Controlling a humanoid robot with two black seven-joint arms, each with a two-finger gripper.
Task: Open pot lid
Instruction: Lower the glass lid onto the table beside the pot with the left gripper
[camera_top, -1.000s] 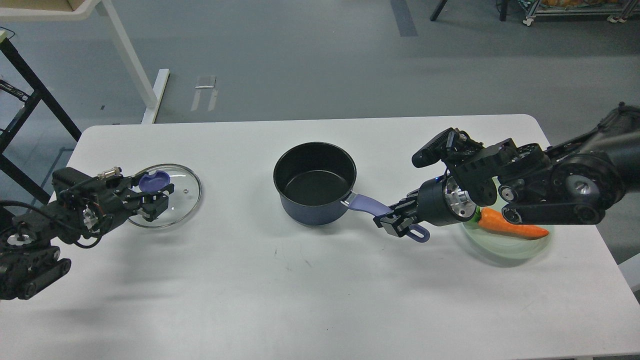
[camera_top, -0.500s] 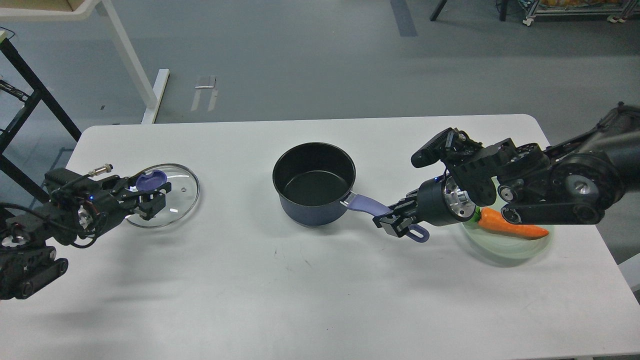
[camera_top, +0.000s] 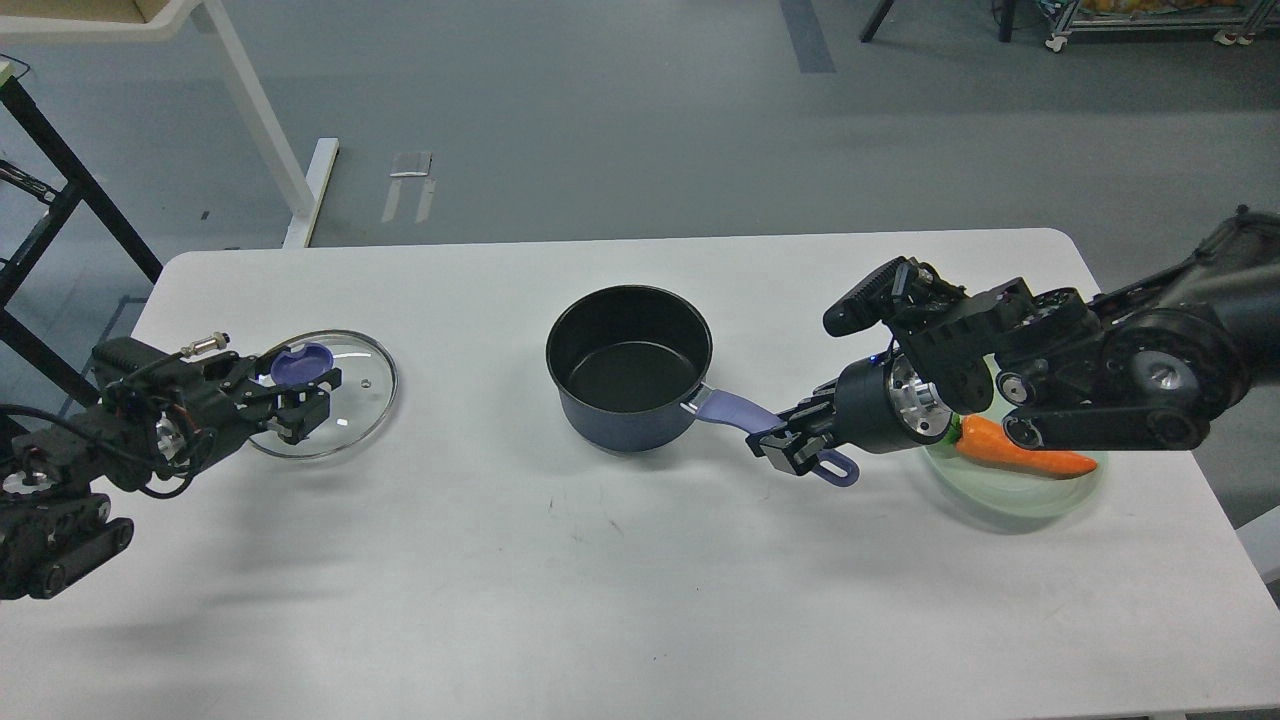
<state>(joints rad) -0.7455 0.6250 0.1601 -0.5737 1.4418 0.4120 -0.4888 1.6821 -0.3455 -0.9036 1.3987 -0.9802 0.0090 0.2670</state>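
Note:
The dark blue pot (camera_top: 628, 365) stands uncovered mid-table, its black inside empty. Its purple handle (camera_top: 722, 408) points right and toward me. My right gripper (camera_top: 792, 447) is shut on the far end of that handle. The glass lid (camera_top: 352, 400) with a purple knob (camera_top: 300, 362) lies flat on the table at the left, apart from the pot. My left gripper (camera_top: 298, 405) is over the lid's near-left part, fingers apart with the knob between them.
A pale green bowl (camera_top: 1040, 492) holding an orange carrot (camera_top: 1020, 452) sits at the right, partly under my right arm. A white table leg and a black frame stand on the floor beyond the table's far left.
My left gripper has drawn back a little to the left, and the lid has shifted slightly left on the table. The right gripper and the pot have stayed put.

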